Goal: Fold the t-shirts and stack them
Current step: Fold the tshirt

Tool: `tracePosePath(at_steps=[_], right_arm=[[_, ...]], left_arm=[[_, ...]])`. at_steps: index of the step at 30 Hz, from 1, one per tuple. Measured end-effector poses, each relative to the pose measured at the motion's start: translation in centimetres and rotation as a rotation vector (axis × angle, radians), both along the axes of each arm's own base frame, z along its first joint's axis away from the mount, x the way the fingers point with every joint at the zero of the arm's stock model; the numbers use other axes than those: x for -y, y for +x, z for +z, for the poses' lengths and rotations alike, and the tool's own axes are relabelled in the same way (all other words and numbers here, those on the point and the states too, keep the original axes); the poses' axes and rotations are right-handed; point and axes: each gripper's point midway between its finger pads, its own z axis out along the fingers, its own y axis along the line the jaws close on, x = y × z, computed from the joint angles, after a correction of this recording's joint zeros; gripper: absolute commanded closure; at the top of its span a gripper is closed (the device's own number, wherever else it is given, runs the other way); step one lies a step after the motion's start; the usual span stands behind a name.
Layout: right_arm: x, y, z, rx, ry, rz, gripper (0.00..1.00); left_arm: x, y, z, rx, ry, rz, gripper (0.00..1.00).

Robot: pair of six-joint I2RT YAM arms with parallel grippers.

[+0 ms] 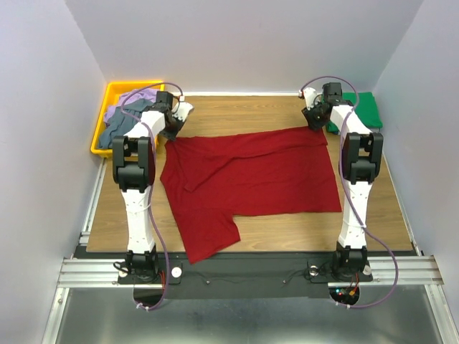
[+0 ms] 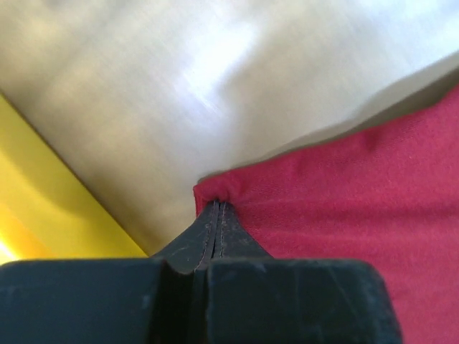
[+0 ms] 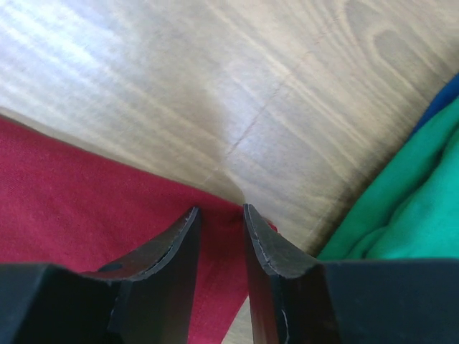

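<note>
Overhead view of a wooden tabletop [image 1: 373, 215] with two white robot arms mounted at its near edge. A dark red cloth t-shirt [image 1: 258, 172] lies spread across the middle of the tabletop. Part of it reaches toward the near edge on the left side.

The left pincer [image 1: 172, 134] sits at the shirt's far-left corner. In the left wrist view its fingers [image 2: 237, 247] are pressed together, pinching a small pucker of the red hem.

The right pincer [image 1: 315, 123] sits at the shirt's far-right corner. In the right wrist view its fingers [image 3: 172, 240] are slightly spread. A narrow gap shows between them, with the red corner lying in and below that gap.

A bright green cloth t-shirt [image 1: 362, 109] lies in a compact heap at the far-right corner of the tabletop, just beside the right pincer.

A yellow plastic tray [image 1: 107, 93] sits at the far-left corner. It holds a rumpled lavender-purple cloth t-shirt [image 1: 128, 100] and a grey-blue cloth t-shirt [image 1: 118, 129].
</note>
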Motion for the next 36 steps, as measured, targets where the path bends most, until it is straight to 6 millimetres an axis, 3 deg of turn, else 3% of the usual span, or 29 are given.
tracePosePath(at_steps=[4,8,10,11,13,16,19,24,27,32,36], right_arm=[[0.2,0.6,0.1,0.011,-0.010,-0.023,0.62],[0.3,0.7,0.2,0.013,-0.025,-0.042,0.57],[0.3,0.7,0.3,0.014,-0.031,-0.052,0.55],[0.3,0.8,0.4,0.016,-0.031,-0.059,0.53],[0.3,0.8,0.4,0.016,-0.024,-0.073,0.48],[0.0,0.9,0.6,0.017,-0.004,-0.084,0.45],[-0.6,0.7,0.8,0.009,0.034,-0.090,0.44],[-1.5,-0.1,2.5,0.012,0.088,-0.090,0.43],[-1.8,-0.8,4.1,0.022,0.107,-0.089,0.43],[-2.1,-2.0,6.3,0.039,0.127,-0.085,0.43],[-2.2,-2.9,6.3,0.025,0.132,-0.087,0.43]], left_arm=[[-0.4,3.3,0.1,0.052,0.024,0.018,1.00],[-0.9,4.2,0.2,0.066,0.048,0.032,1.00],[-1.0,4.1,0.2,0.063,0.054,0.034,0.84],[-1.0,4.1,0.2,0.063,0.054,0.034,0.70],[-0.9,4.1,0.2,0.066,0.050,0.029,0.57],[-0.1,3.3,1.1,0.065,-0.007,0.005,0.54],[0.9,2.7,3.6,0.088,-0.068,-0.022,0.51],[4.4,2.4,9.8,0.188,-0.188,-0.114,0.50],[7.4,1.5,11.6,0.201,-0.265,-0.197,0.50],[12.2,-1.0,10.0,0.117,-0.356,-0.309,0.47],[15.0,-3.0,7.4,0.028,-0.397,-0.365,0.47]])
